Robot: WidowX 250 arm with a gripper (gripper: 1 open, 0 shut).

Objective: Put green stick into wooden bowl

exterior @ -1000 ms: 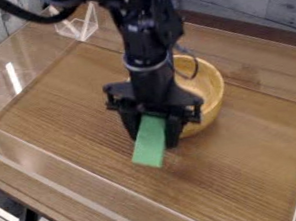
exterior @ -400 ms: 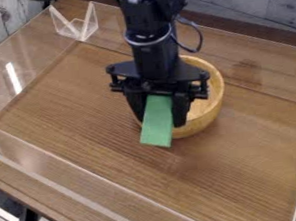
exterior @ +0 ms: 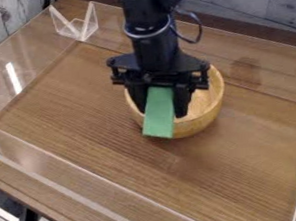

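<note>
My black gripper (exterior: pixel 163 97) points straight down and is shut on the green stick (exterior: pixel 160 116). The stick hangs from the fingers, tilted, its lower end toward the camera and off the table. It hangs over the near rim of the wooden bowl (exterior: pixel 207 107), a round light tan bowl just behind and to the right of the gripper. The arm hides most of the bowl's inside.
The wooden table (exterior: pixel 72 121) is enclosed by low clear plastic walls (exterior: pixel 12 73). A clear bracket (exterior: pixel 74 23) stands at the back left. A grey wall runs behind the table at the back right.
The gripper has risen and moved away from the camera with the green stick, from the table in front of the bowl to above the bowl's near rim.
</note>
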